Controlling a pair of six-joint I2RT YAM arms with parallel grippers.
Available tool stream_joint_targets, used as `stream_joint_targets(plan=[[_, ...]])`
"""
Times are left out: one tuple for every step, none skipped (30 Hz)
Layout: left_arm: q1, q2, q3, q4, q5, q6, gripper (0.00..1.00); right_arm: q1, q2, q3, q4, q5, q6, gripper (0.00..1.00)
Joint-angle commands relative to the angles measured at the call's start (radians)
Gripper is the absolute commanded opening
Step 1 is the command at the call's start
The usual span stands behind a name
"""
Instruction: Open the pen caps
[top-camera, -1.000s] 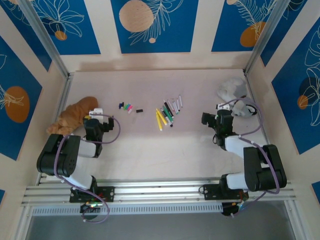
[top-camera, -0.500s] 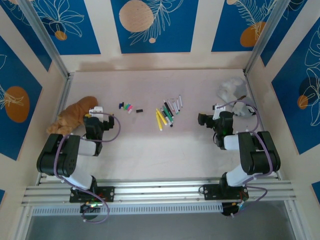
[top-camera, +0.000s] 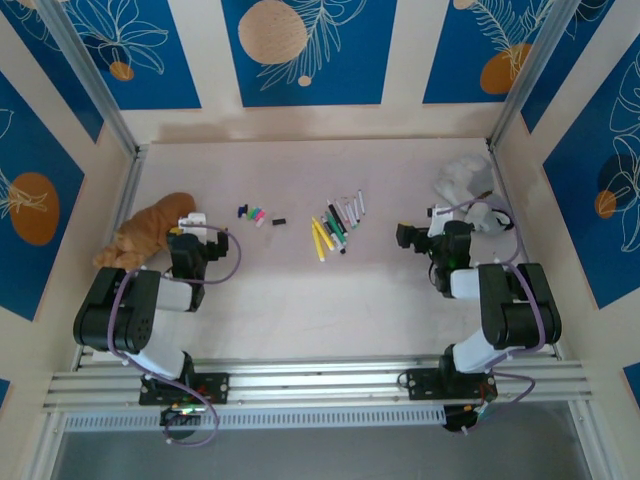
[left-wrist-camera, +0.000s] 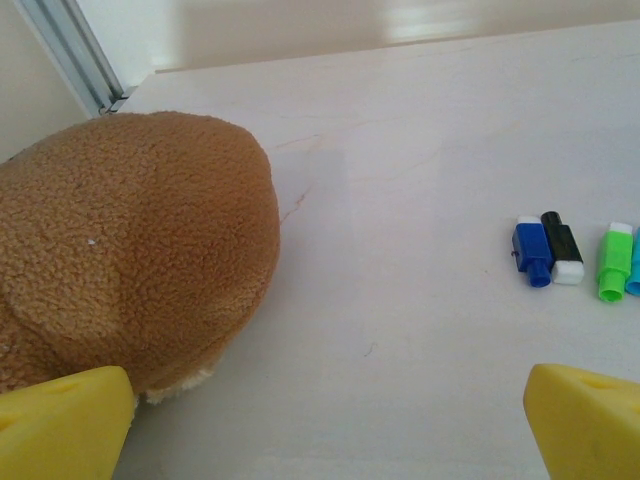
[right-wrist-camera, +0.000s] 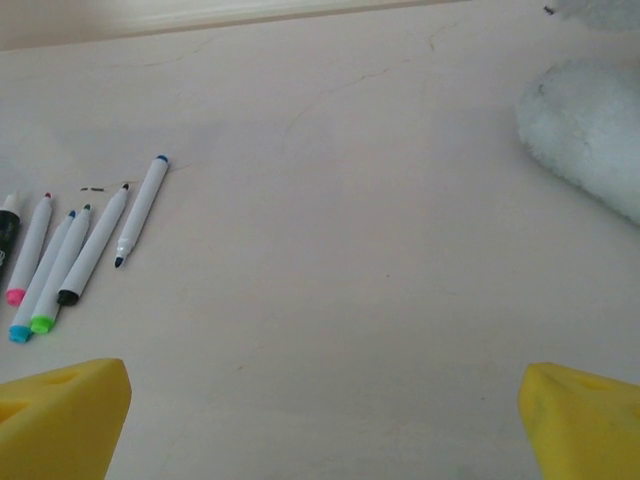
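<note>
Small stubby plastic pen caps (top-camera: 254, 213) (black, blue, pink, green) seen grouped loose on pale surface (top-camera: 300, 300), just left of slim white pen bodies (top-camera: 336, 224). Several tips seen bare, so uncapping judged largely done. Jaws spread wide, nothing held: left gripper (left-wrist-camera: 320, 440), right gripper (right-wrist-camera: 320, 430). Brown plush toy (left-wrist-camera: 130, 250) beside left gripper, white fluffy toy (right-wrist-camera: 590, 120) near right gripper. Pens not obstructed.

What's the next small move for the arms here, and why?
Probably ease the open right hand left toward the pile of slim marker pens to check it. The white pens nearest it show bare tips, and small loose plastic caps lie apart, but whether the yellow pens are capped is too small to tell.
</note>
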Motion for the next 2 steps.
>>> stream_joint_targets(plan=[[0.005, 0.007, 0.018, 0.000, 0.015, -0.012, 1.00, -0.002, -0.006, 0.011, 0.020, -0.035, -0.005, 0.99], [0.005, 0.008, 0.018, 0.000, 0.015, -0.013, 1.00, 0.003, -0.013, 0.006, 0.022, -0.026, -0.007, 0.99]])
